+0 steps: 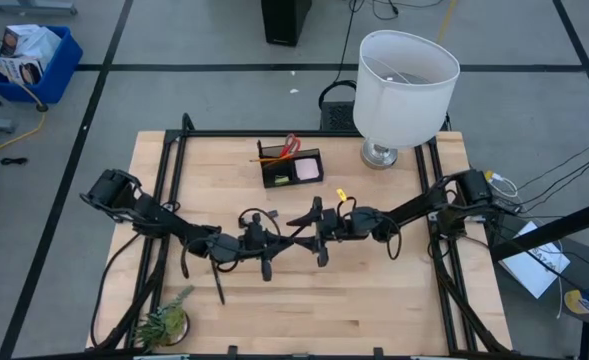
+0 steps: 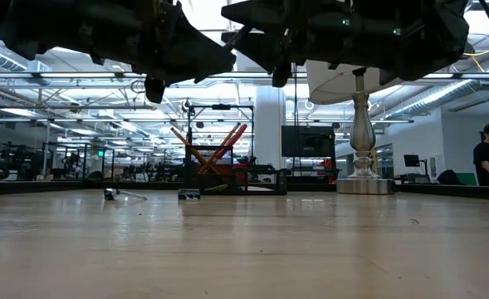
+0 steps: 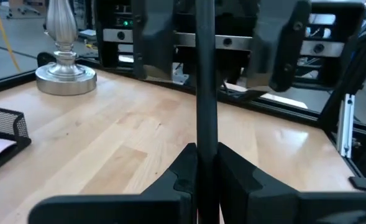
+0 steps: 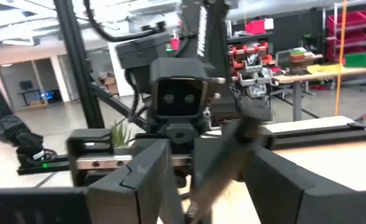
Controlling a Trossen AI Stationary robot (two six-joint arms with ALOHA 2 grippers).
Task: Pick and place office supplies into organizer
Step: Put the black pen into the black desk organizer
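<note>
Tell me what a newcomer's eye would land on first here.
The two dark arms meeting nose to nose over the middle of the table: the left gripper is shut on a black pen, with the right gripper right against it, its fingers parted around the same pen. Next, the big white-shaded lamp at the far right corner, and beside it the black organizer, already holding orange pencils and a pink pad.

Apart from the white lettering on one arm, no text, label, brand or number can be read anywhere — not on the arms, not in the room.
</note>
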